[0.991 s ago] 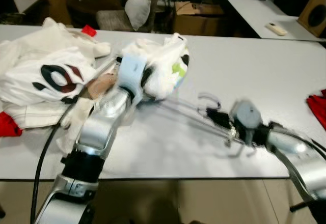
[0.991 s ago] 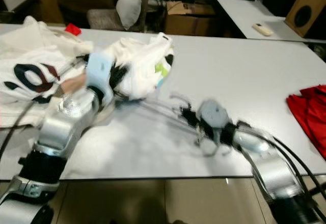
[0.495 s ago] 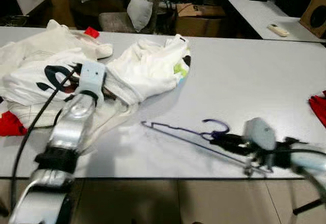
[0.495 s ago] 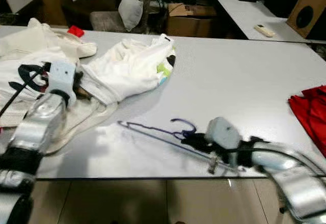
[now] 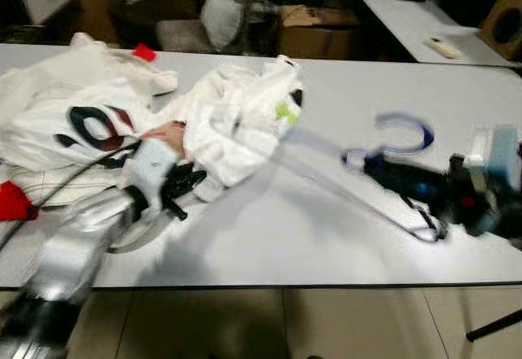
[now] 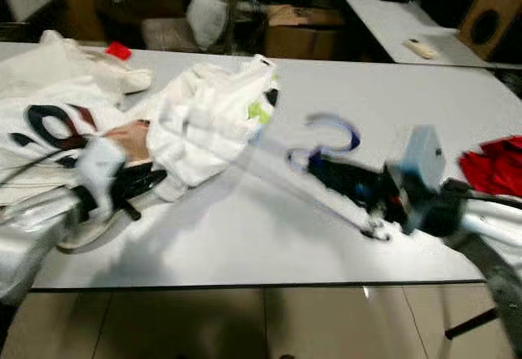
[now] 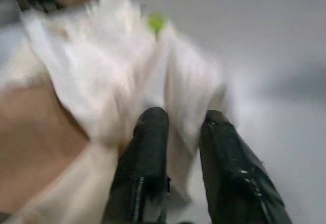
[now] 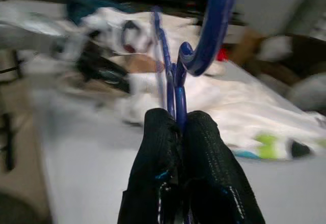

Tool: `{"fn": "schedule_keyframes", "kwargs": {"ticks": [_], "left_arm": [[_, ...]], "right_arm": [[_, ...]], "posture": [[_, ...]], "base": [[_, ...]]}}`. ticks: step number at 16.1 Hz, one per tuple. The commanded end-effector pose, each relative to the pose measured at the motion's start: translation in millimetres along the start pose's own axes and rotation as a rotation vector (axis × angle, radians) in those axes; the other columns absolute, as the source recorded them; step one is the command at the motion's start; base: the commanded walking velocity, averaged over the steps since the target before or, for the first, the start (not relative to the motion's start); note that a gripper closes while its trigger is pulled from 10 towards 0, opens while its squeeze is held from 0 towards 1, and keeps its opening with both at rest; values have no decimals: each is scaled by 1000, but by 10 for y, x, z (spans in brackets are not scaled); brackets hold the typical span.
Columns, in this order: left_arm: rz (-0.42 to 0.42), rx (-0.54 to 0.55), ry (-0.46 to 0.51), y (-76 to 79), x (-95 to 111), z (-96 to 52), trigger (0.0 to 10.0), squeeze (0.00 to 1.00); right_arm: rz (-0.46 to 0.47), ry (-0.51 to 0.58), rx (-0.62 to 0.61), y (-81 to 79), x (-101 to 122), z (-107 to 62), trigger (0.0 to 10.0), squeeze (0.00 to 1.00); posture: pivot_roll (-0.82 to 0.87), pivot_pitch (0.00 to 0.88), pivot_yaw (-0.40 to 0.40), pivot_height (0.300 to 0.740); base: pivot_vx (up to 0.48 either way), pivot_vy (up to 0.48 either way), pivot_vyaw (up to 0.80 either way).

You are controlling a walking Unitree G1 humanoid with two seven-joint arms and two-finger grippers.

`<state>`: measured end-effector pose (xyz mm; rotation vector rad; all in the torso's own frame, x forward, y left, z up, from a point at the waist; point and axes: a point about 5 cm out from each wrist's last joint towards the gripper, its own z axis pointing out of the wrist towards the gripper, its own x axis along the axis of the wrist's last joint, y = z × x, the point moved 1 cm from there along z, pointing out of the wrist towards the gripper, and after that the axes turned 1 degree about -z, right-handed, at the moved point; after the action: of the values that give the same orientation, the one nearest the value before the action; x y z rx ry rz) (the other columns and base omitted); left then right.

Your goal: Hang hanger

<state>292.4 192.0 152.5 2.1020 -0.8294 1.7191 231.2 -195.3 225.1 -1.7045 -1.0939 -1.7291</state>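
A blue wire hanger (image 5: 400,135) is tilted up off the white table (image 5: 326,245), hook uppermost, its blurred body trailing toward the white garment pile (image 5: 236,114). My right gripper (image 5: 383,171) is shut on the hanger's neck just under the hook; in the right wrist view the hanger (image 8: 175,76) rises from between the closed fingers (image 8: 204,147). My left gripper (image 5: 183,183) lies low at the front edge of the white garment (image 7: 127,71), its two black fingers (image 7: 150,147) apart with cloth showing in the gap.
A white shirt with a black and red print (image 5: 81,122) lies at the table's left, with a red scrap (image 5: 12,200) at the edge. Red cloth (image 6: 493,167) sits at the right edge. Behind stand a second table with a remote (image 5: 444,46) and a speaker (image 5: 506,16).
My right gripper has lifted the hanger off the table and swung it up and to the right. My left arm has dropped lower, its gripper now at the garment's front edge.
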Motion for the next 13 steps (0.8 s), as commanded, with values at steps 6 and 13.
{"fn": "schedule_keyframes", "kwargs": {"ticks": [6,13], "left_arm": [[-24,158,330,36,701,-157,10000,1000],[-147,219,352,339,516,43,10000,0]], "right_arm": [[127,-70,-217,39,-296,203,10000,0],[268,-59,-427,-52,-518,442,10000,0]], "posture": [[-36,0,-50,740],[-35,0,-53,740]], "base": [[0,0,0],[0,0,0]]}}
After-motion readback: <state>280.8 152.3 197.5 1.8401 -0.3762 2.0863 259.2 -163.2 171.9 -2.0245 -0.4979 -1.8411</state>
